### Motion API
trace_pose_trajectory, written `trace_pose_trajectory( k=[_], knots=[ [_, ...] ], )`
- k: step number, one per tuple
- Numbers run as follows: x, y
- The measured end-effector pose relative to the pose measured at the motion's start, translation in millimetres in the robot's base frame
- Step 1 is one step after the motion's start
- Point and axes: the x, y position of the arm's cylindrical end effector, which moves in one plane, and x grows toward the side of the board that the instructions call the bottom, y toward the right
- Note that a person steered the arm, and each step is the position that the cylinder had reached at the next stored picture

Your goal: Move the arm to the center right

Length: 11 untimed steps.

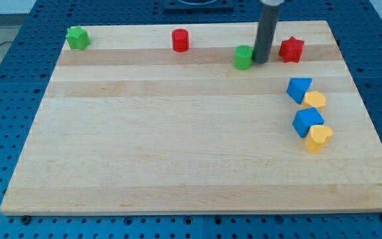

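My rod comes down from the view's top and its tip (pixel 260 62) rests on the wooden board (pixel 178 146) near the top right. The tip stands just right of a green cylinder (pixel 243 58), touching or almost touching it, and left of a red star block (pixel 291 50). Further down the right side lie a blue block (pixel 298 89), a yellow block (pixel 314 100), a second blue block (pixel 308 122) and a yellow heart block (pixel 319 138), packed in a column.
A red cylinder (pixel 180 40) stands at the top middle. A green star-like block (pixel 78 38) sits in the top left corner. The board lies on a blue perforated table (pixel 5 99).
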Motion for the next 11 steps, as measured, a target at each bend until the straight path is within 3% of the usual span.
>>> trace_pose_trajectory(
  k=[3, 4, 5, 6, 7, 8, 9, 11],
  knots=[
    [34.5, -28.8],
    [97.0, -73.4],
    [166.3, -56.5],
    [202.2, -13.0],
    [166.0, -31.6],
    [91.9, -68.3],
    [33.9, -62.6],
    [31.6, 68.0]
  ],
)
